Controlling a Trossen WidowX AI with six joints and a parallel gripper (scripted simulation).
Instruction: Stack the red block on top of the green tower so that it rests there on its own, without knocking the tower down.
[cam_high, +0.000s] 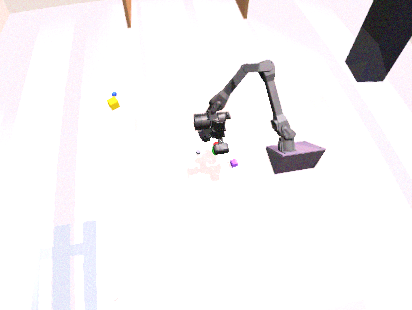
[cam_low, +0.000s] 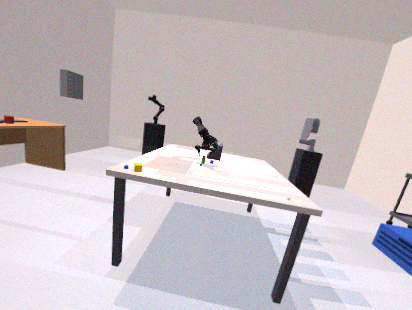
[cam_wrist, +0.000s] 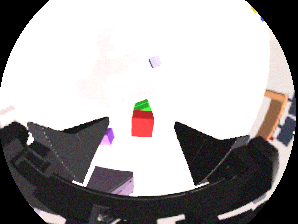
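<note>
Pale white tabletop (cam_low: 235, 182) with faint pink patches, on dark legs. Lying directly on it: small yellow cube (cam_high: 113, 103) near the far left edge, tiny blue ball (cam_high: 114, 94) just beside it. Mid-table: green block tower (cam_low: 202, 162), small purple cube (cam_high: 233, 163) near it, and the arm's mauve wedge-shaped base (cam_high: 295, 155).

the block (cam_wrist: 143, 123) sits on the tower (cam_wrist: 141, 104), between the spread jaws.
</note>
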